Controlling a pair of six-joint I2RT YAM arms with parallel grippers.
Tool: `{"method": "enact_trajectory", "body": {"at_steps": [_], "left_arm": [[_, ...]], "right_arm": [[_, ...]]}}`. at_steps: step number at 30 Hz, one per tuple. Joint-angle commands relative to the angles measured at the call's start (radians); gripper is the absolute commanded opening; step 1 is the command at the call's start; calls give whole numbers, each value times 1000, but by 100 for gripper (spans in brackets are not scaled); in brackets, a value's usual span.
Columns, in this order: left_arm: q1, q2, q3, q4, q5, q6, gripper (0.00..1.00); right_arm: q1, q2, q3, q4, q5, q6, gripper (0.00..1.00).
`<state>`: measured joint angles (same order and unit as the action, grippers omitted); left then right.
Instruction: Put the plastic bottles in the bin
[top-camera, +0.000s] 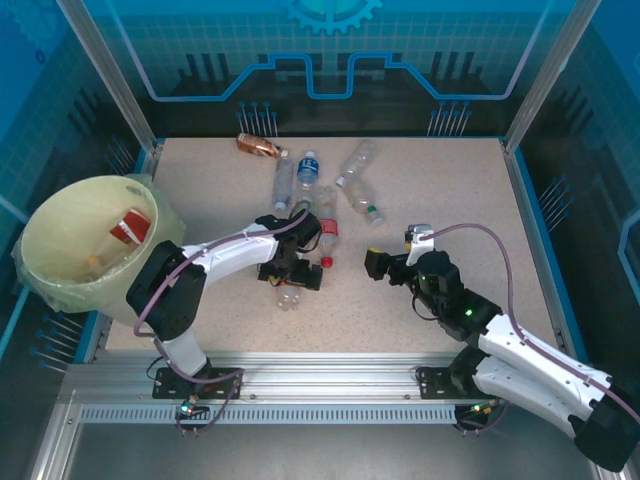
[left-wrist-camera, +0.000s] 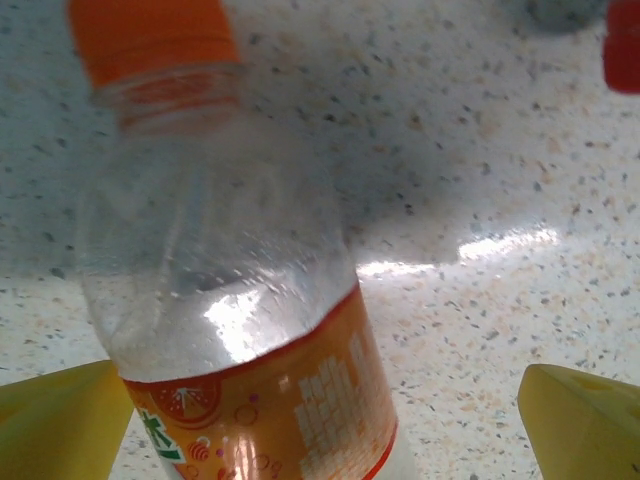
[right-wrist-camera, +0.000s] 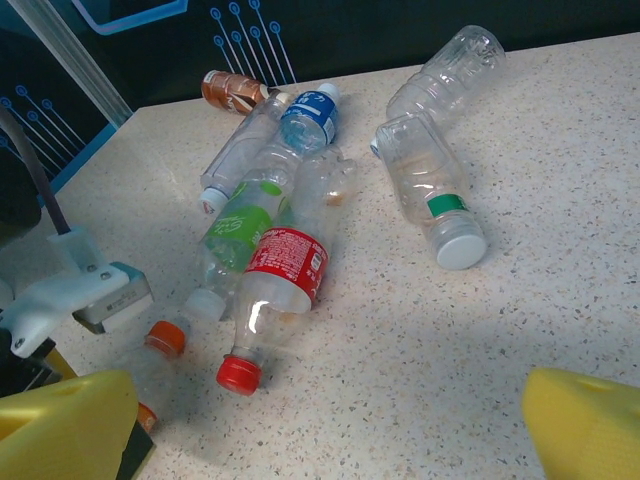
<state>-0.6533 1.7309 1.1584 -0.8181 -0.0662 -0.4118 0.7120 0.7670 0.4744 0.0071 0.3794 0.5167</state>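
Orange-labelled bottle (left-wrist-camera: 230, 300) cut off by the left wrist view's top and bottom edges

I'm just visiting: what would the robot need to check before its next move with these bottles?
1. Left gripper open: ok.
2. Orange-capped bottle lies between its fingers: ok.
3. That bottle gripped: not ok, jaws stand wide.
4. Right gripper open, short of the bottle pile: ok.
5. Bin has room: ok.
6. Way to the bin free: cannot tell.
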Motion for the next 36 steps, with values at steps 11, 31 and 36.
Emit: {"method": "enact_trajectory", "body": {"at_steps": [11,31,36], "left_arm": [[-15,64,-39,62,-102,-128,90],[-2,-27,-206,218,-98,-210,64],[0,-64,-219,243,-101,-197,58]], "right_arm": [[-16,-7,-5,-9,11,8,100],[-17,55,27,32,-80,-60,100],[-17,91,46,60,-141,-91,100]]}}
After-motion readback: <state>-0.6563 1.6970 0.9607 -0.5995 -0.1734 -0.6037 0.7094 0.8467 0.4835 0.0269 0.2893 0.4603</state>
